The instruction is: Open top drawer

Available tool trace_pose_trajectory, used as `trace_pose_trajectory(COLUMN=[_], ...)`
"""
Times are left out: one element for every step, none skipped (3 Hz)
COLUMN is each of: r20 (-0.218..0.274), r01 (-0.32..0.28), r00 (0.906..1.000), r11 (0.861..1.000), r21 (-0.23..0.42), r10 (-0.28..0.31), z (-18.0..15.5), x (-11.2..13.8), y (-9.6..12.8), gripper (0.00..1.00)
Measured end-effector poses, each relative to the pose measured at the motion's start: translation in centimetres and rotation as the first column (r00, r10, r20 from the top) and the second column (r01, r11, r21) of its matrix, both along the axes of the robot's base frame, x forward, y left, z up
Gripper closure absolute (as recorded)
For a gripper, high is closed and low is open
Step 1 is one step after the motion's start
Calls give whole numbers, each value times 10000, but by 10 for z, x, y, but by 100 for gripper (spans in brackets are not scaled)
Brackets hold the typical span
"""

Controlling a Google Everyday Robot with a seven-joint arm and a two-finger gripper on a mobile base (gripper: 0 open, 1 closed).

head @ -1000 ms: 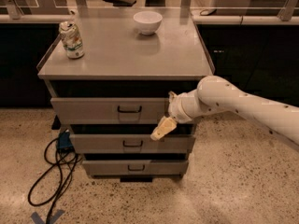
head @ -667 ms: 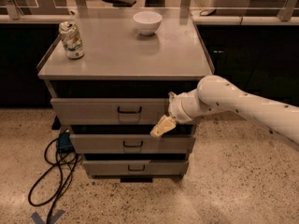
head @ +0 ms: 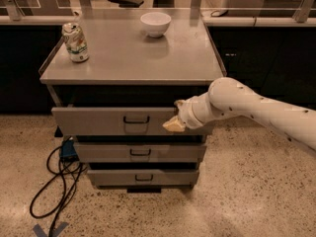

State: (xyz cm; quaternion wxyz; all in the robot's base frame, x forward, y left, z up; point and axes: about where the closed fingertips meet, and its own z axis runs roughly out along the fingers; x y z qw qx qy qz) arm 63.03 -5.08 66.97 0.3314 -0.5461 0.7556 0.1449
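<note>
The top drawer is the widest grey front of the cabinet, with a small dark wire handle at its centre. It stands out a little from the cabinet, with a dark gap above it. My gripper, on the white arm coming from the right, is at the right part of the drawer front, right of the handle, its pale tip against the front. It is not on the handle.
Two shorter grey drawers sit below. On the cabinet top stand a can at the left and a white bowl at the back. A black cable loops on the floor at the left. Dark counters stand behind.
My gripper's tip has shifted a little in view, from the lower edge of the top drawer front to its middle height. The drawer front looks slightly lower in view.
</note>
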Motion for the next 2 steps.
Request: trace_pose_trajectory(r20=[0, 0], r01=[0, 0], r00=[10000, 10000], r11=[10000, 10000], r21=[0, 1], r10=[0, 0], z=[6, 17], x=[0, 0], y=[-1, -6], gripper=[89, 100])
